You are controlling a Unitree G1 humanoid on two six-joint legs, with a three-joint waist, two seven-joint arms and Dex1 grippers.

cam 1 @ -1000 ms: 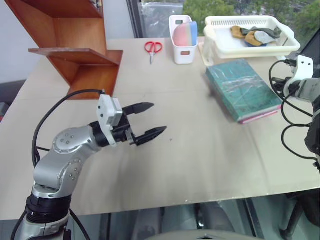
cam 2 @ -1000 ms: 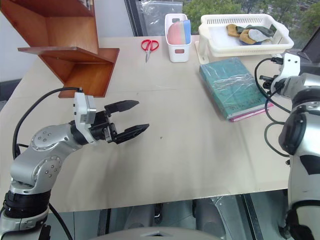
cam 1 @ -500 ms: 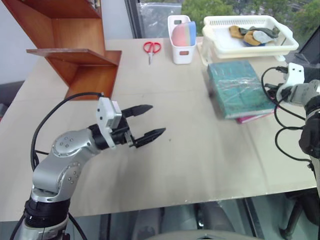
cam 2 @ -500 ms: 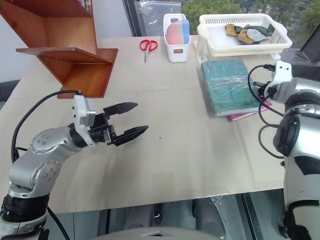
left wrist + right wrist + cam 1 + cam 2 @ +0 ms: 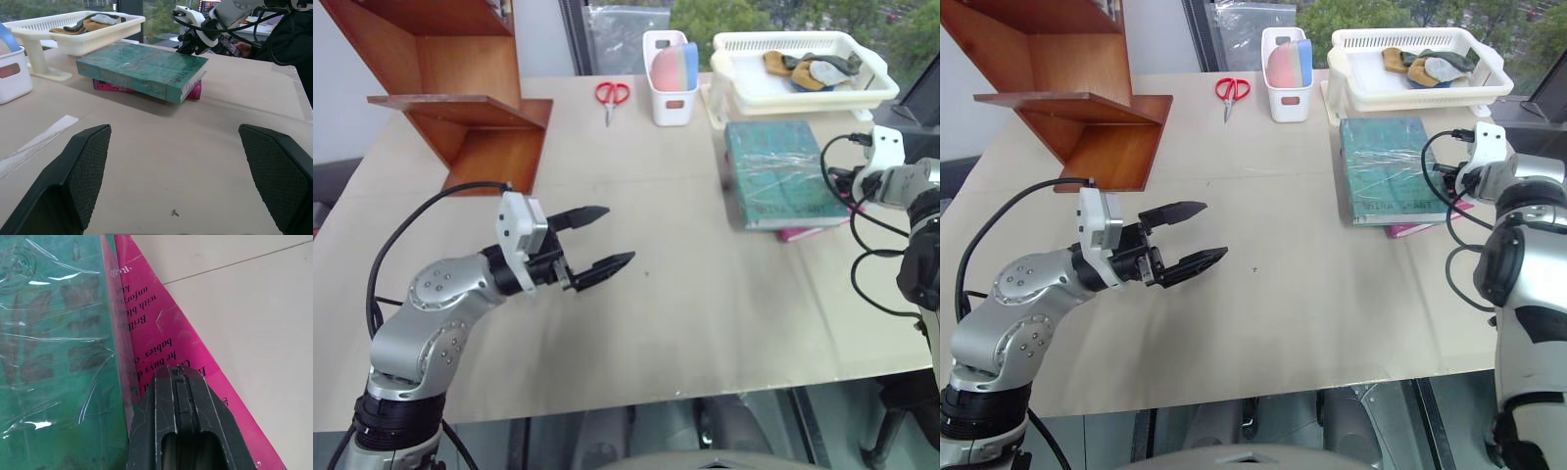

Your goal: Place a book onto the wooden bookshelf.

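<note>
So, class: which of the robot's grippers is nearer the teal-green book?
The right gripper, shut, sits at the book's right edge. The left gripper, open, hovers far off, mid-table.

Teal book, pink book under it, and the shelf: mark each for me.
teal book [image 5: 774,173], left eye view, middle of its wrapped cover.
pink book [image 5: 161,333], right wrist view, on its exposed printed cover.
wooden bookshelf [image 5: 460,103], left eye view, on its lower flat board.

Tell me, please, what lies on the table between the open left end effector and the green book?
Nothing: the left wrist view shows bare table from the left end effector to the green book.
</note>
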